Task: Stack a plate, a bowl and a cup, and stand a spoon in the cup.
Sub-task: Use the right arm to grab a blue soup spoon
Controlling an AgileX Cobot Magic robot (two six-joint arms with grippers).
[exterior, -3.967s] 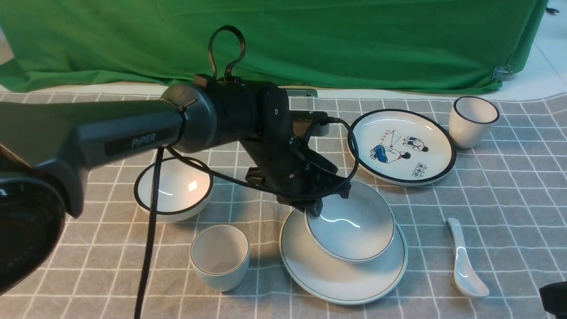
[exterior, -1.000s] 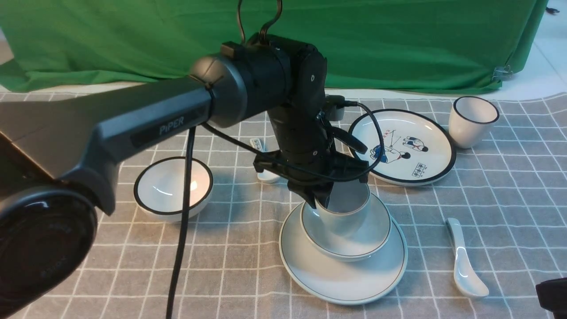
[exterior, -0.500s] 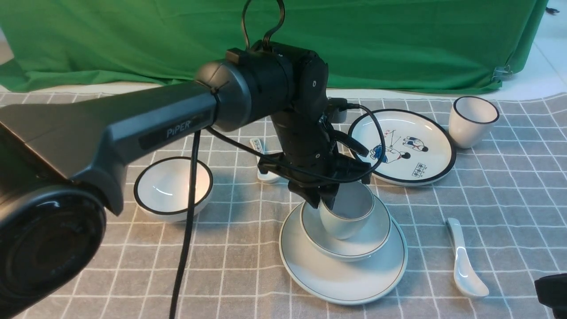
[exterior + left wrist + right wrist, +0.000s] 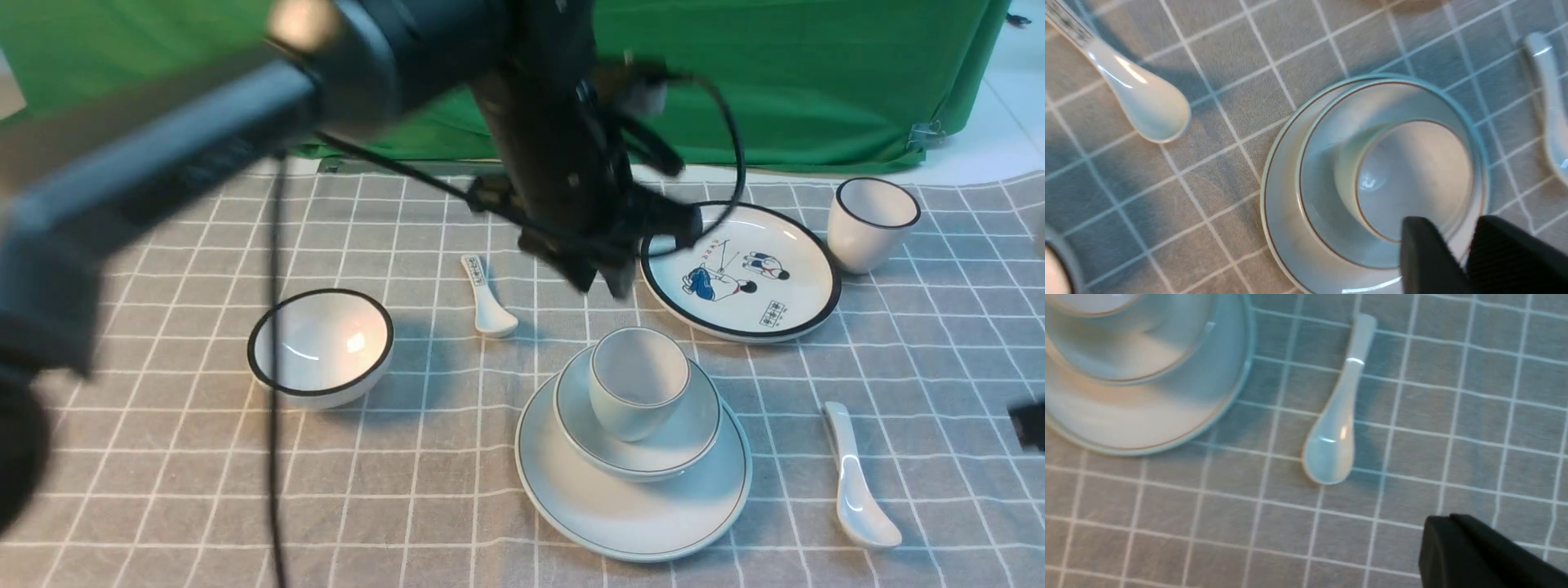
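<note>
The pale plate point(image 4: 633, 523) lies on the checked cloth with the pale bowl point(image 4: 665, 449) on it and the cup point(image 4: 637, 384) standing upright in the bowl. My left gripper point(image 4: 600, 282) hangs blurred above the stack, open a little and empty. In the left wrist view its gripper point(image 4: 1457, 245) is over the cup point(image 4: 1404, 179), the bowl point(image 4: 1318, 196) and the plate point(image 4: 1280, 212). The plain white spoon point(image 4: 857, 482) lies right of the plate. My right gripper point(image 4: 1453, 539) is shut and empty, near the spoon point(image 4: 1337, 416) but apart from it.
A black-rimmed bowl point(image 4: 320, 347) sits at the left. A small printed spoon point(image 4: 487, 302) lies behind the stack. A cartoon plate point(image 4: 739, 269) and a black-rimmed cup point(image 4: 872, 222) stand at the back right. A green cloth hangs behind the table.
My left gripper has let go of the cup, which now stands in the bowl, and has risen almost straight up. The right gripper has shifted a little at the right edge.
</note>
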